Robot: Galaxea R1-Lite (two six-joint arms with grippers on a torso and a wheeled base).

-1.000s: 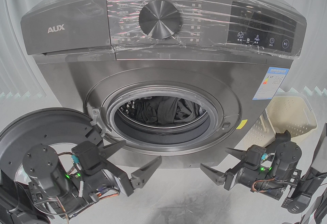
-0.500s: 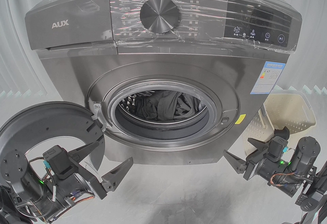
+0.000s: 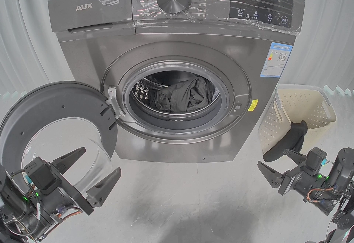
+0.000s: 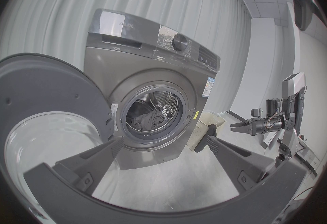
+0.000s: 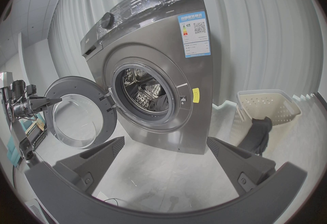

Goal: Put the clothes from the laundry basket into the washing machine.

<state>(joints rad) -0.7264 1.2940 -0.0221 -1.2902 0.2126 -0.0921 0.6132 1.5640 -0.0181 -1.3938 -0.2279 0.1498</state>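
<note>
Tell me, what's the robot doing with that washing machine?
It's loading laundry. The washing machine has its door swung open, and dark clothes lie inside. One dark garment hangs over the rim of the laundry basket beside the machine. The left gripper and right gripper are open and empty, low in front.

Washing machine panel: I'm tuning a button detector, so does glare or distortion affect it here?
Head view: wrinkled plastic film over the control panel throws streaky glare, and the washing machine bulges barrel-like. Left and right wrist views: strong fisheye, dark corners, the panel small and tilted.
</note>
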